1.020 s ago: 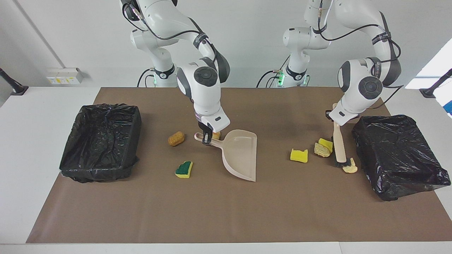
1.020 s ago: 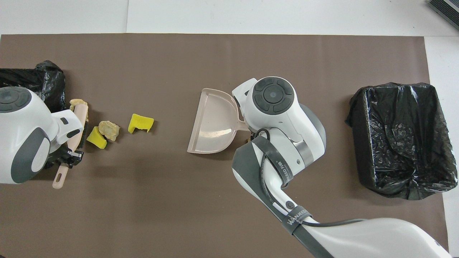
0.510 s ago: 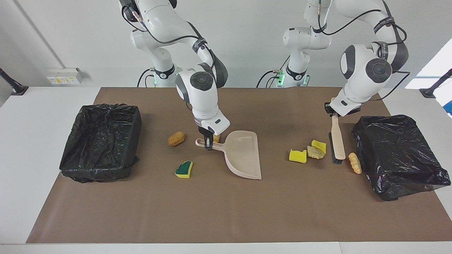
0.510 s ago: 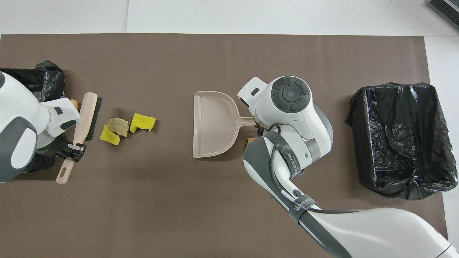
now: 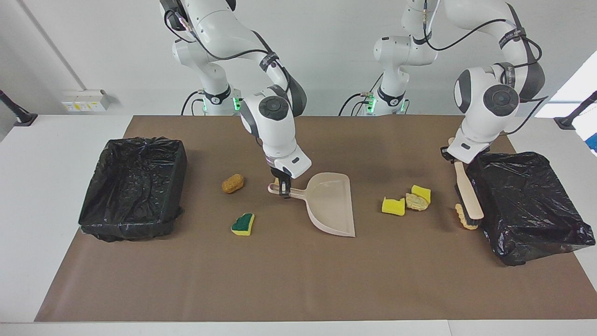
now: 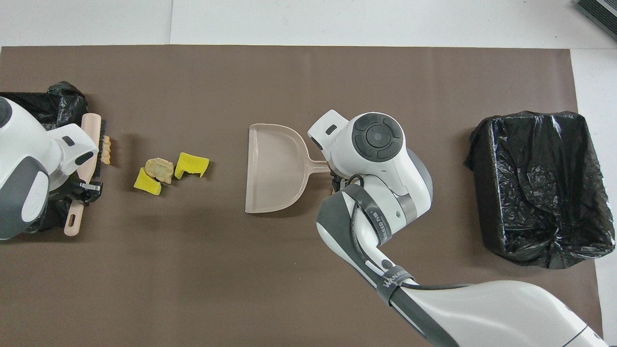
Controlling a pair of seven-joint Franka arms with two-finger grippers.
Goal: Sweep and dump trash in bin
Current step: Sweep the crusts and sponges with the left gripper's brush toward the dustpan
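Trash, light soft scraps better swept than pinched, lay mid-mat as the left gripper clamped the brush and the right gripper the dustpan.

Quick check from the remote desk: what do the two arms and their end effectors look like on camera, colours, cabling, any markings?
Both arms are glossy white with rounded dark grey joint caps. Black cables run along the outside, strapped on by dark bands with pale lettering. Green lights glow at both bases. The left end effector and right end effector are white blocks with small black fingers.
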